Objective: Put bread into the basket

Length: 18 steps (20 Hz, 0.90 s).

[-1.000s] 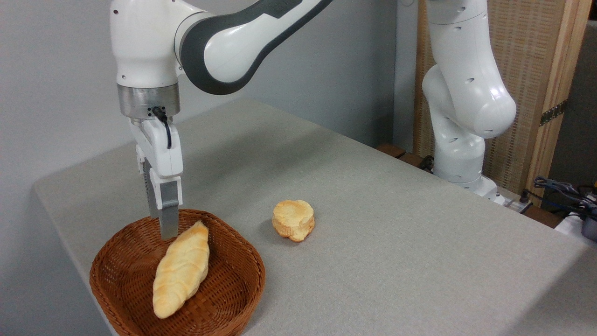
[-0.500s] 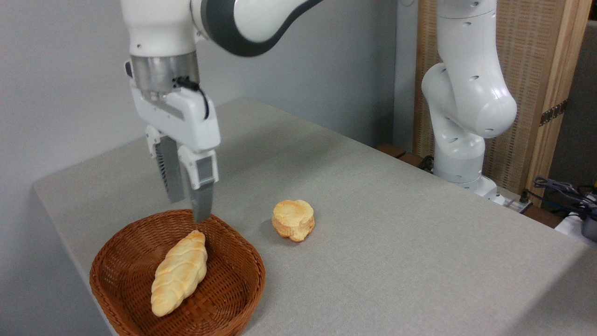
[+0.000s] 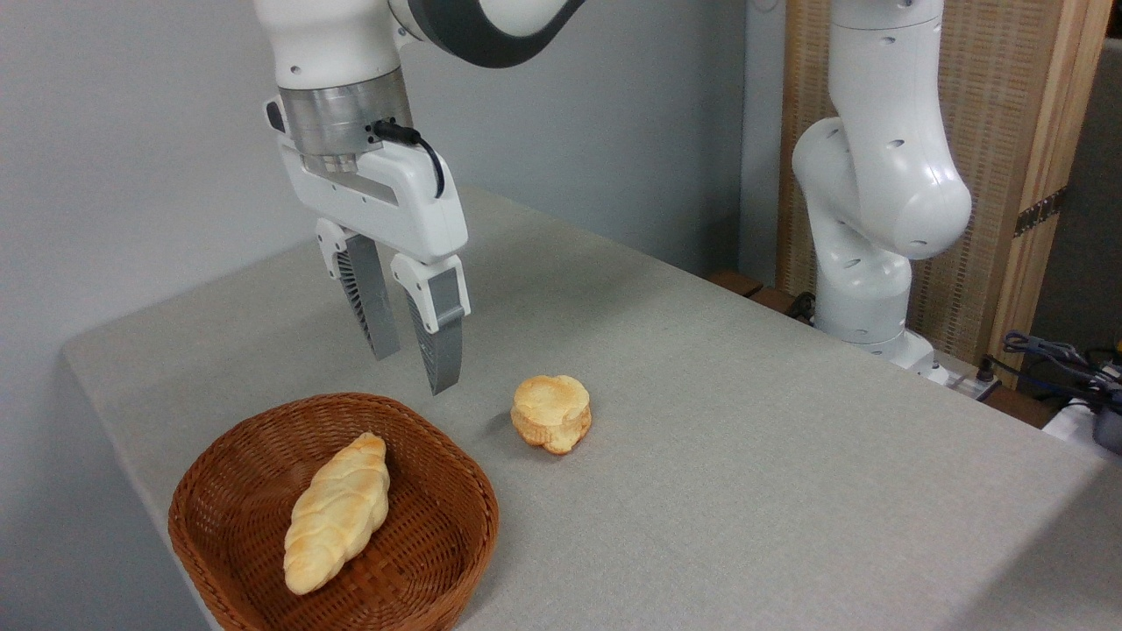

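Observation:
The bread (image 3: 336, 514), a long braided pale golden loaf, lies flat inside the basket (image 3: 438, 535), a reddish-brown woven wicker one at the table's front left. My gripper (image 3: 414, 371) hangs open above the basket's far right rim, well clear of the loaf, with nothing between its grey fingers (image 3: 438, 337).
A short round puffy bun (image 3: 551, 413) sits on the grey table (image 3: 745, 456) to the right of the basket. The arm's white base (image 3: 868, 228) stands at the back right, by a wooden screen. Cables lie at the far right edge.
The gripper let go of the bread, which settled flat in the basket. It then rose, moved right and turned, its fingers now spread.

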Motion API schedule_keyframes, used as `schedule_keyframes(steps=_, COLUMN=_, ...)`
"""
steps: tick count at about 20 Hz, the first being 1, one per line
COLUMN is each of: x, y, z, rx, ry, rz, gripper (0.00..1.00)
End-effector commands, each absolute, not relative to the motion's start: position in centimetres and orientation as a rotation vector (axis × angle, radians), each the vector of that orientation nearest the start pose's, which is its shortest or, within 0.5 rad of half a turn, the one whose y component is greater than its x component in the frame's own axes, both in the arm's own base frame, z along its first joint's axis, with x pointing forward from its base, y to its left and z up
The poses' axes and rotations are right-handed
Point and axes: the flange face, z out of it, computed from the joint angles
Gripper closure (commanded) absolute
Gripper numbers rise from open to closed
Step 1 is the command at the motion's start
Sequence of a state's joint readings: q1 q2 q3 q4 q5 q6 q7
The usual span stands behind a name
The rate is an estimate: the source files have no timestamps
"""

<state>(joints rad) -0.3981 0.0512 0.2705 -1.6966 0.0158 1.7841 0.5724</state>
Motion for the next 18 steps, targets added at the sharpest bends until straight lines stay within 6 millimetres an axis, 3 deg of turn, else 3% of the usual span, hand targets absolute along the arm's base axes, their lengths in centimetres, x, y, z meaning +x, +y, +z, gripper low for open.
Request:
schedule_keyframes(steps=1, x=57.19, y=-6.90, z=55.67, rx=-2.982, ry=1.044, rz=-0.044, gripper=0.00)
schedule_keyframes(steps=18, x=57.21, y=-6.82, z=55.53, rx=-2.991, ry=1.042, rz=-0.035, gripper=0.00)
